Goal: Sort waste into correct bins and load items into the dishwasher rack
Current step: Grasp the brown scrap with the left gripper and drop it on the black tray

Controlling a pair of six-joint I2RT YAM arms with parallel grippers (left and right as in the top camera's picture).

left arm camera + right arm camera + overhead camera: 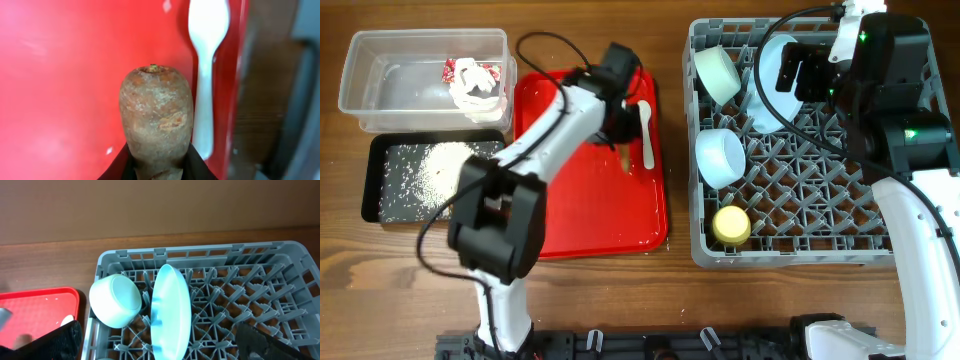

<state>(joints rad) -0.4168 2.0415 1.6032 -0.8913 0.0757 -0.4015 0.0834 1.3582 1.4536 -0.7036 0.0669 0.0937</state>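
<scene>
My left gripper (159, 170) is shut on the orange-brown carrot-like stick (156, 110) and holds it just above the red serving tray (600, 220). The white spoon (206, 75) lies on that tray beside it, near the right rim (646, 135). My right gripper (165, 345) is open over the grey dishwasher rack (800, 245), its fingers spread to either side of the upright pale blue plate (171, 310). The rack also holds a mint-green bowl (116, 300), a pale blue bowl (720, 155) and the yellow cup (731, 225).
The clear tub (380, 105) at the far left holds the red-and-white wrapper (450, 70) and the white tissue (475, 90). The black tray (380, 205) in front of it holds rice grains (435, 165). A few white specks lie on the red tray.
</scene>
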